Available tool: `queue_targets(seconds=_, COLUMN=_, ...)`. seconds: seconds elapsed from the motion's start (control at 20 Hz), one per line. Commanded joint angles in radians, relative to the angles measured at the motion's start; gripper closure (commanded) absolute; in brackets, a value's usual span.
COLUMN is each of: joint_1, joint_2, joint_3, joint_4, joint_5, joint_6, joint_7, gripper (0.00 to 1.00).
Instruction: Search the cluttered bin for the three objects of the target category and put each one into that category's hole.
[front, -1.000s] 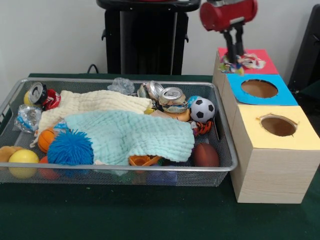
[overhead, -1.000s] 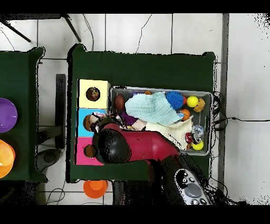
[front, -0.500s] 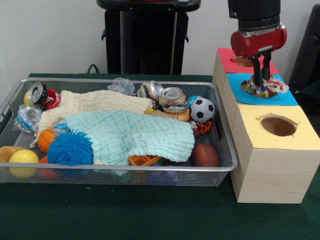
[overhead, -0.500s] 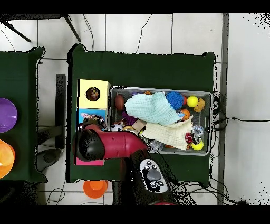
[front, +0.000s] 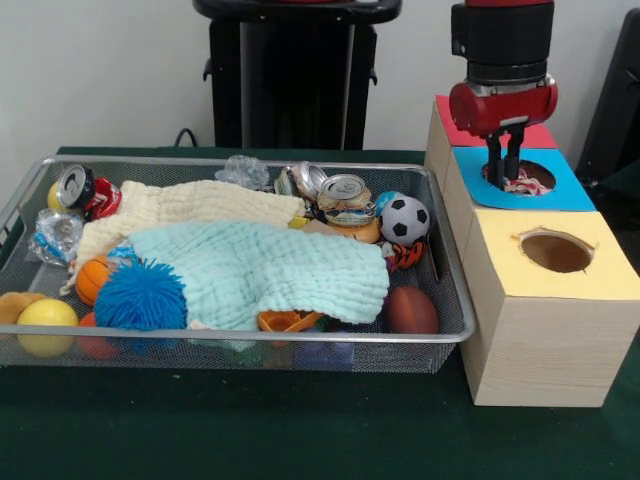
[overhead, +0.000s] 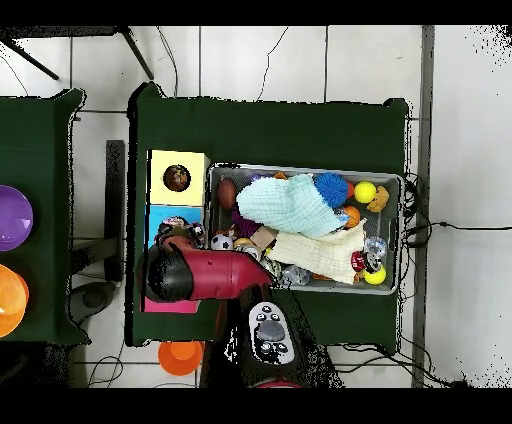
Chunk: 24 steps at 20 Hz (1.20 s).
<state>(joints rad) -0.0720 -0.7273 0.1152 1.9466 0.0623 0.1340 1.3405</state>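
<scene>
My gripper (front: 503, 183) stands over the round hole of the blue-topped wooden box (front: 560, 190), the middle of three boxes. Its fingers are shut on a knotted rope toy (front: 524, 184) in red, white and other colours, which hangs at the fingertips, low in the hole. In the overhead view the red arm (overhead: 215, 275) covers the gripper, and a bit of the toy (overhead: 177, 224) shows on the blue box (overhead: 157, 213). The wire mesh bin (front: 250, 338) lies left of the boxes, but right of them in the overhead view (overhead: 300, 168). No other rope toy shows clearly among its clutter.
A mint cloth (front: 262, 270) and a cream cloth (front: 190, 205) cover much of the bin. Around them lie a blue spiky ball (front: 140, 297), crushed cans (front: 345, 192), a small football (front: 405, 219) and a yellow ball (front: 46, 318). A yellow-topped box (front: 555, 290) stands nearest, a pink-topped box (front: 450, 125) farthest.
The gripper carried the rope toy from over the pink box to the blue box, then lowered it, so the toy now sits down in the blue box's hole.
</scene>
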Motion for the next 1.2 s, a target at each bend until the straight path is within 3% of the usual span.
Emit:
queue_targets(seconds=0.05, joint_1=0.013, joint_2=-0.031, joint_3=-0.081, joint_4=-0.045, joint_5=0.068, joint_6=-0.043, joint_7=0.277, gripper=1.00)
queue_targets(seconds=0.45, joint_1=0.102, joint_2=-0.030, joint_3=-0.141, joint_4=-0.059, joint_5=0.110, joint_6=-0.026, joint_7=0.288, gripper=1.00)
queue_targets(seconds=1.2, joint_1=0.143, joint_2=-0.068, joint_3=-0.175, joint_4=-0.091, joint_5=0.201, joint_6=0.014, joint_7=0.290, gripper=1.00)
